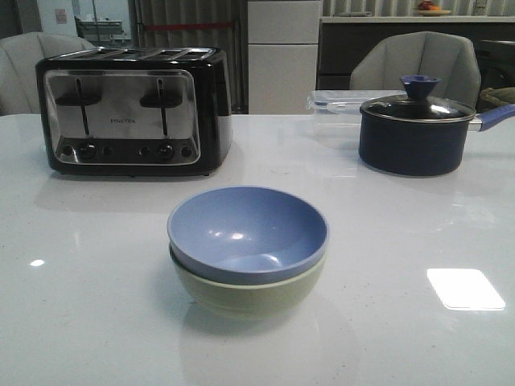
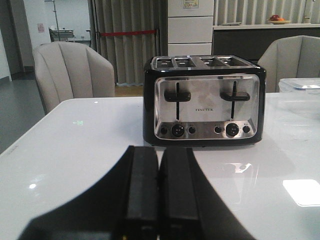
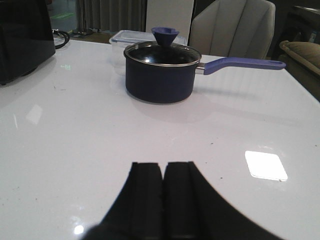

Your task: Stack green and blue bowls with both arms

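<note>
Blue bowl [image 1: 246, 232] sits nested in the green bowl [image 1: 251, 294] mid-table, while left gripper [image 2: 158, 200] and right gripper [image 3: 163, 200] are both closed, holding nothing

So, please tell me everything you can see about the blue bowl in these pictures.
The blue bowl is round, glossy and periwinkle, with a smooth plain inside that is empty and shows small light reflections. It sits upright, nested inside the green bowl, which has a similar size; only the blue bowl's rim and upper wall rise above it. The pair stands on the white table, in front of the toaster. No gripper touches it; it appears only in the front view.
</note>
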`<act>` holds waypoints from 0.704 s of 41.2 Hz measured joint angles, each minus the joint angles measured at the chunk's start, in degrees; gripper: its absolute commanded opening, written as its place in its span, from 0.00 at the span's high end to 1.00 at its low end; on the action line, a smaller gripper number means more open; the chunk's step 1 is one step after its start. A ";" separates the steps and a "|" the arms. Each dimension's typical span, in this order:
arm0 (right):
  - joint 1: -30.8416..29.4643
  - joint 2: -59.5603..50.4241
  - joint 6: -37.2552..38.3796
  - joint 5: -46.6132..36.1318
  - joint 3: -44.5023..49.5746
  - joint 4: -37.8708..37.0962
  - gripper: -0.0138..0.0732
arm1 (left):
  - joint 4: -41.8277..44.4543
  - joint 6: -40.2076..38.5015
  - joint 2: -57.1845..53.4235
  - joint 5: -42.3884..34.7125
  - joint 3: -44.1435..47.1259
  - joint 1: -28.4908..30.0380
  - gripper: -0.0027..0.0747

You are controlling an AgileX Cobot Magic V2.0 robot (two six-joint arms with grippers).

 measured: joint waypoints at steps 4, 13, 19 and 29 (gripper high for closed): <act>0.00 0.00 0.00 -2.24 0.14 0.00 0.78 | 0.00 0.00 0.00 0.00 0.00 0.00 0.85; 0.00 0.00 0.00 -4.61 0.14 0.00 0.78 | 0.00 0.00 0.00 0.00 0.00 0.00 0.85; 0.00 0.00 4.69 -6.44 0.14 -3.27 0.78 | 0.00 0.00 0.00 0.00 0.00 0.00 0.85; 0.00 0.00 11.44 -9.92 0.14 -8.36 0.78 | 0.00 0.00 0.00 0.00 0.00 0.00 0.85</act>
